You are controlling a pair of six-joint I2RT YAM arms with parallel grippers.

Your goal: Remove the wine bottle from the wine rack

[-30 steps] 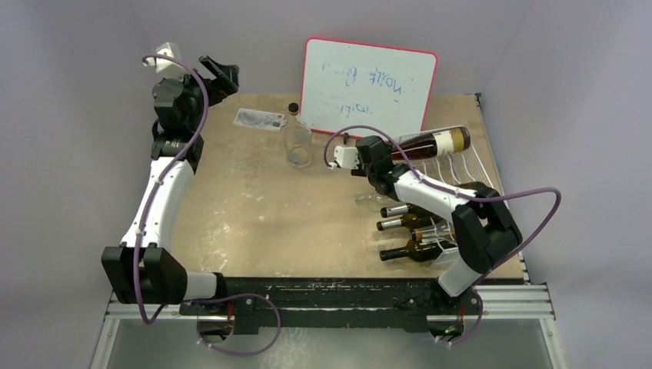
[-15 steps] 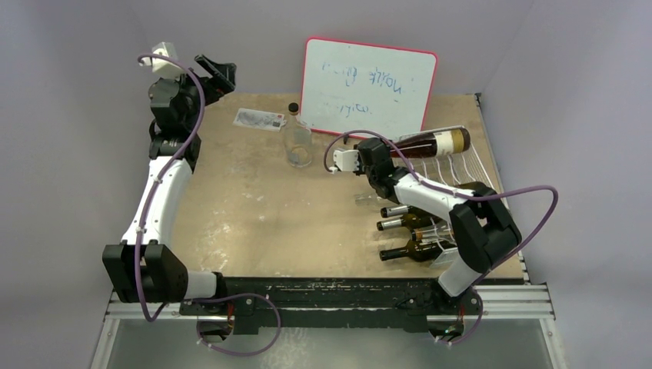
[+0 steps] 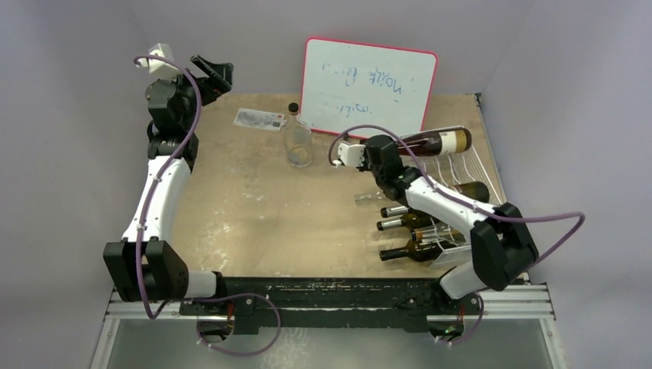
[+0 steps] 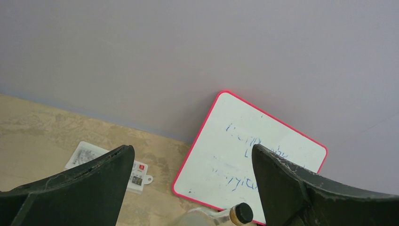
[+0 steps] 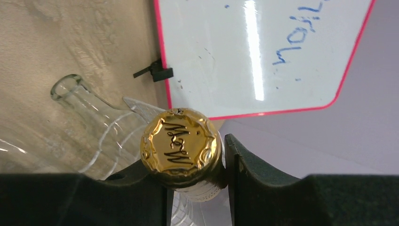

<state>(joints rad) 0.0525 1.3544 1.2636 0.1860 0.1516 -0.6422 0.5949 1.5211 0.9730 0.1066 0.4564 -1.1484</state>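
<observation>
Right tool (image 3: 387, 147) is on the neck of the wine bottle (image 3: 434, 141). The bottle is nearly level, base to the right, over the far end of the wine rack (image 3: 470, 163). Several dark bottles (image 3: 407, 252) lie nearer on the rack, necks pointing left. Left tool (image 3: 214, 73) is high over the desk's (image 3: 246, 207) far-left corner. Whiteboard (image 3: 369, 83) leans at the back, with a clear glass vessel (image 3: 297, 144) and a card (image 3: 258, 119) near it.

Wine bottle (image 3: 435, 142) neck — hidden in the right gripper (image 3: 394, 149).
</observation>
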